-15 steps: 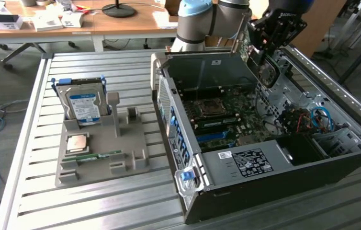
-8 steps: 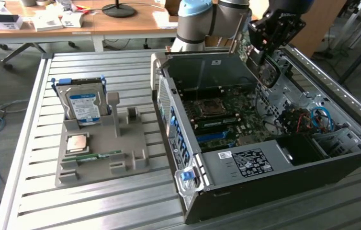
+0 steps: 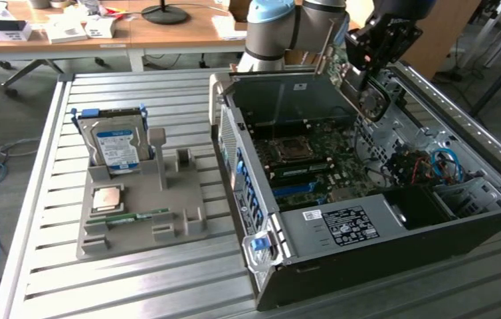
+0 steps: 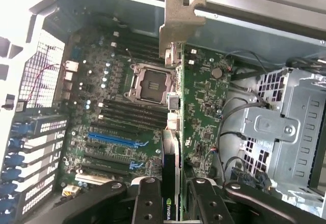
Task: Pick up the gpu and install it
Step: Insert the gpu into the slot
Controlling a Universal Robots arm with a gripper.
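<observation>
One arm [image 3: 277, 26] | fingers [image 4: 147, 203] pinching gpu [image 4: 173, 107] over open computer case [image 3: 348, 282] | slatted metal table [image 3: 144, 279] | wooden desks [image 3: 171, 33] behind

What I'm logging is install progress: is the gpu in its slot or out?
Out: the gripper holds the gpu edge-on, raised above the motherboard in the open case.
</observation>
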